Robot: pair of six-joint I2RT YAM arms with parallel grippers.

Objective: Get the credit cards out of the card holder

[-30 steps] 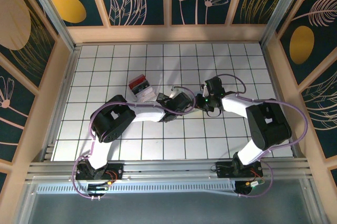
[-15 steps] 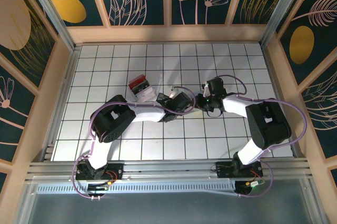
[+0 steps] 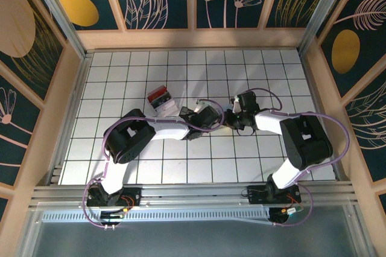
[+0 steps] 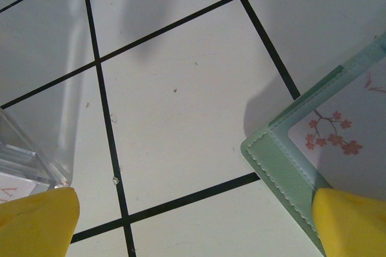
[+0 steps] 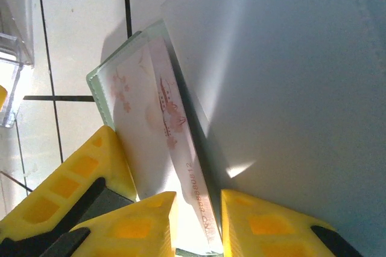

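Note:
The card holder point(image 4: 288, 161), pale green with stitched edges, lies open at the right of the left wrist view. A credit card point(image 4: 345, 129) with pink blossom print sits in its pocket. My left gripper point(image 4: 193, 224) is open wide, one yellow fingertip point(image 4: 351, 224) resting on the holder's edge. In the right wrist view the holder's grey panel point(image 5: 277, 58) stands raised. My right gripper point(image 5: 199, 221) is closing on a whitish credit card point(image 5: 181, 148) with pink print and a number, partly drawn from the pocket. From above, both grippers point(image 3: 218, 118) point(image 3: 233, 116) meet mid-table.
A clear box point(image 3: 161, 100) with red-and-white contents stands just left of the left gripper; its corner point(image 4: 27, 160) is close to the left fingertip. The left gripper's other yellow finger point(image 5: 84, 175) is beside the box. White gridded table point(image 3: 265, 70) lies all around.
The right wrist has shifted slightly away from the left arm and down. The left arm has stayed put.

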